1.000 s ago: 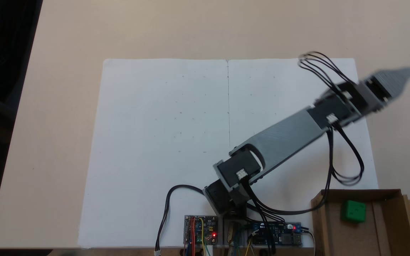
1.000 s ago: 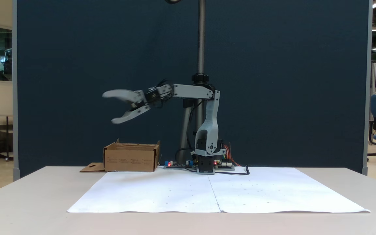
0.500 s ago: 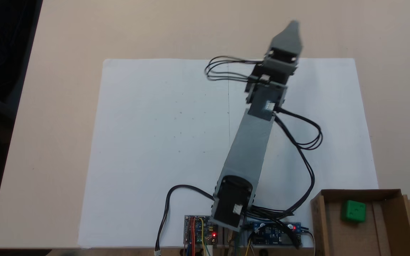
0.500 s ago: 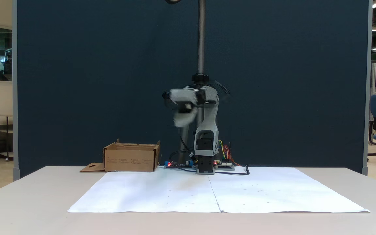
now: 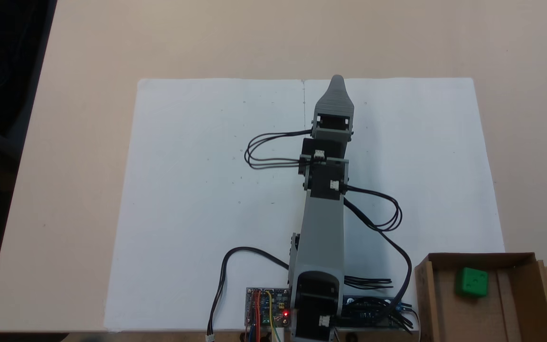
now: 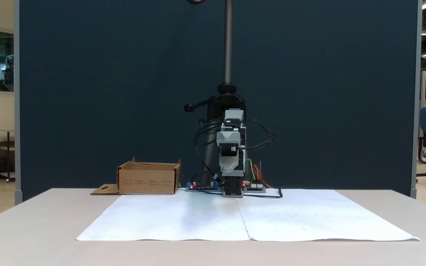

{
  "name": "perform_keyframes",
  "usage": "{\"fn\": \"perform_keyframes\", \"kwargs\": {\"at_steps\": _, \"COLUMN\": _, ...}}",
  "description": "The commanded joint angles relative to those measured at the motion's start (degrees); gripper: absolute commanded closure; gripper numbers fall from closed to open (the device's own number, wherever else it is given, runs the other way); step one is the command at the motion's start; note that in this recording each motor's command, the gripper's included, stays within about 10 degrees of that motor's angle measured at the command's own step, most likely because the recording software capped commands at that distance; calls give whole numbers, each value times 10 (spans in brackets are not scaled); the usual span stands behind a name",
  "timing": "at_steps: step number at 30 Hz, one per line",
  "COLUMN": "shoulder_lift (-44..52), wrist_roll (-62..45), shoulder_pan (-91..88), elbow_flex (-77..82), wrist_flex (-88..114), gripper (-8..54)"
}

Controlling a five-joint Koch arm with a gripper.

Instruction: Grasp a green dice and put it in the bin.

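Green dice [image 5: 471, 282] sits inside the bin [image 5: 427, 304], near the bin's far wall, resting on the cardboard floor with two pips showing on its top face. In the top-down fixed view both lie well apart from the gripper [image 5: 337, 84], behind it and to its right, beside the arm's base. The gripper points away from the base over the white paper sheet [image 5: 197, 190], just right of the sheet's centre crease. Its two jaws lie one above the other in the front view, with a gap between them.

The front fixed view shows the bin [image 6: 148, 179] from the side, its walls hiding the dice, and the flap with the hang-hole cutout lying flat on the desk [image 6: 31, 229]. Faint printed lines run along the bin's front wall, too small to read. That view has the gripper [image 6: 229, 139] facing the camera, raised above the sheet. The top-down view shows the circuit boards [image 5: 268, 313] at the arm's base, a red light glowing on one.
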Motion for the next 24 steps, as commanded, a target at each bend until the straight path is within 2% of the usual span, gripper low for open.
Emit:
{"fn": "perform_keyframes", "kwargs": {"at_steps": 1, "shoulder_lift": 22, "wrist_roll": 18, "shoulder_pan": -2, "elbow_flex": 16, "wrist_flex": -95, "gripper": 10}}
{"fn": "perform_keyframes", "kwargs": {"at_steps": 15, "shoulder_lift": 47, "wrist_roll": -2, "shoulder_pan": -47, "elbow_flex": 249, "wrist_flex": -350, "gripper": 25}}
{"fn": "perform_keyframes", "kwargs": {"at_steps": 24, "shoulder_lift": 58, "wrist_roll": -2, "shoulder_pan": -59, "elbow_flex": 341, "wrist_flex": -510, "gripper": 25}}
